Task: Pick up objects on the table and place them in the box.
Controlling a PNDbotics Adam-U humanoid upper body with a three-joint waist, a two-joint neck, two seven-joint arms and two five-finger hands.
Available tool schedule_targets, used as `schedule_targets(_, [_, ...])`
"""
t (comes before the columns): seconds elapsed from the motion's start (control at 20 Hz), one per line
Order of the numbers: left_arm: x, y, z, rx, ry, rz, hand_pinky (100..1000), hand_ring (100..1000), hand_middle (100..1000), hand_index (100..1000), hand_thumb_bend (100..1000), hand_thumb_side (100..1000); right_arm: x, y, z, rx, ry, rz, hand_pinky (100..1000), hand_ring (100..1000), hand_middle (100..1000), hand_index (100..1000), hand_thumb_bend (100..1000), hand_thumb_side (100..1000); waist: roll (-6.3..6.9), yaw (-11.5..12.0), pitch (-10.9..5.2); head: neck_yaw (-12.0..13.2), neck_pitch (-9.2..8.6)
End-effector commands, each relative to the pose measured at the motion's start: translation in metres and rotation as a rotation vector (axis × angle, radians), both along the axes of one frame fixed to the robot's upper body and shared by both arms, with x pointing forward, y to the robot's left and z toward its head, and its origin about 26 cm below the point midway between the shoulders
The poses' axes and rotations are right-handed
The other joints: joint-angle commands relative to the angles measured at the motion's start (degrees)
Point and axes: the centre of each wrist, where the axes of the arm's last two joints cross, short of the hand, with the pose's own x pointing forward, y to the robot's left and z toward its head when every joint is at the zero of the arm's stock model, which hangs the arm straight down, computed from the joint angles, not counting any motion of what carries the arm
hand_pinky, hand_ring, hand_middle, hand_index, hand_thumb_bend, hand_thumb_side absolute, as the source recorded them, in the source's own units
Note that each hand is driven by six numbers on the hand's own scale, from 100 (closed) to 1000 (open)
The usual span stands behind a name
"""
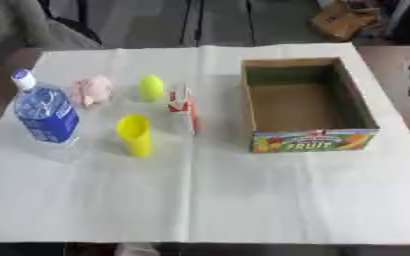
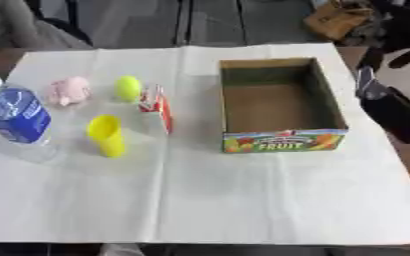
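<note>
yellow cup (image 1: 135, 134) lower left of centre, upright, just right of water bottle (image 1: 45, 114) with blue label, white cap. cardboard box (image 1: 309, 107) right of centre, open top, empty, "fruit" print on near wall. small red-white carton (image 1: 183, 106) between cup and box. pink soft toy (image 1: 92, 91), yellow-green ball (image 1: 151, 87) behind, upper left. right hand (image 2: 386, 107) at right edge, beside box, well apart from objects; fingers: cannot tell. all on white sheet (image 1: 200, 200).

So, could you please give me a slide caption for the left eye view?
Empty fruit box on white sheet; bottle, pink toy, ball, carton, yellow cup left.
</note>
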Motion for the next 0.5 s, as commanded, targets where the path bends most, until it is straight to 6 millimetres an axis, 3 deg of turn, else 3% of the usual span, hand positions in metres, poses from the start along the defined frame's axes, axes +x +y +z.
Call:
schedule_targets(0.05, [0.01, 0.012, 0.015, 0.09, 0.03, -0.008, 653, 715, 776, 910, 1000, 647, -0.002, 0.001, 0.01, 0.002, -0.038, 0.013, 545, 641, 751, 920, 100, 346, -0.02, -0.2, -0.42, 0.0, -0.63])
schedule_targets(0.25, [0.018, 0.002, 0.023, 0.166, 0.038, -0.056, 680, 737, 793, 941, 1000, 537, -0.002, 0.001, 0.011, 0.006, -0.04, 0.017, 545, 640, 751, 920, 100, 352, -0.11, -0.4, -0.06, -0.1, -0.89])
schedule_targets(0.5, [0.019, -0.008, 0.03, 0.242, 0.066, -0.161, 718, 755, 810, 959, 1000, 559, -0.002, 0.002, 0.011, 0.007, -0.041, 0.019, 545, 640, 751, 920, 100, 354, -0.05, -0.4, 0.01, -0.1, -0.96])
